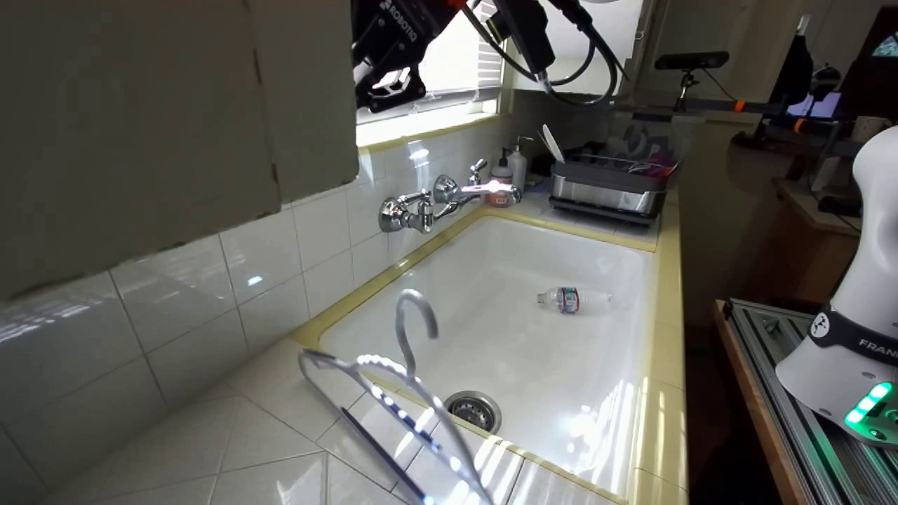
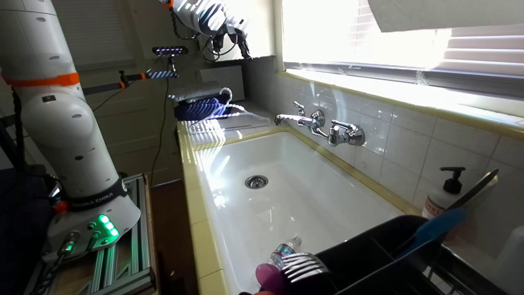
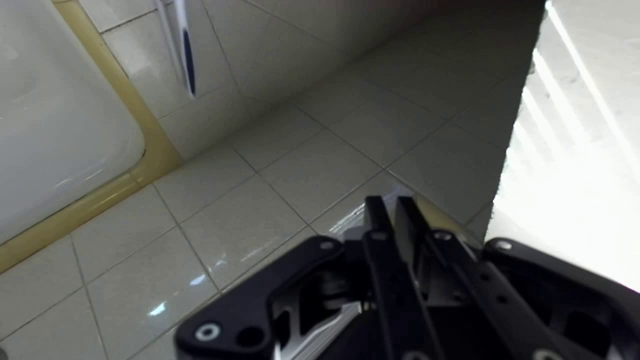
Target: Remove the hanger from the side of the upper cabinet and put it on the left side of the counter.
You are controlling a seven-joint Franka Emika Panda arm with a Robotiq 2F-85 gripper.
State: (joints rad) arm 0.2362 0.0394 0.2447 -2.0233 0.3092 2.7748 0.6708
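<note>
The clothes hanger (image 1: 411, 379) is already off the upper cabinet (image 1: 161, 119) and rests on the left side of the table (image 1: 273, 428), beside the sink (image 1: 491, 337). The pincer (image 3: 391, 201) is almost clenched, nothing seen inside; probably only retreat is left.

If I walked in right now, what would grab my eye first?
Probably the big white robot arm beside the sink, with green lights glowing low on it. Next, likely the glaring window above that sink. Then smaller things: a bottle lying in the sink and a pale hanger, hook up, at the counter alongside.
</note>
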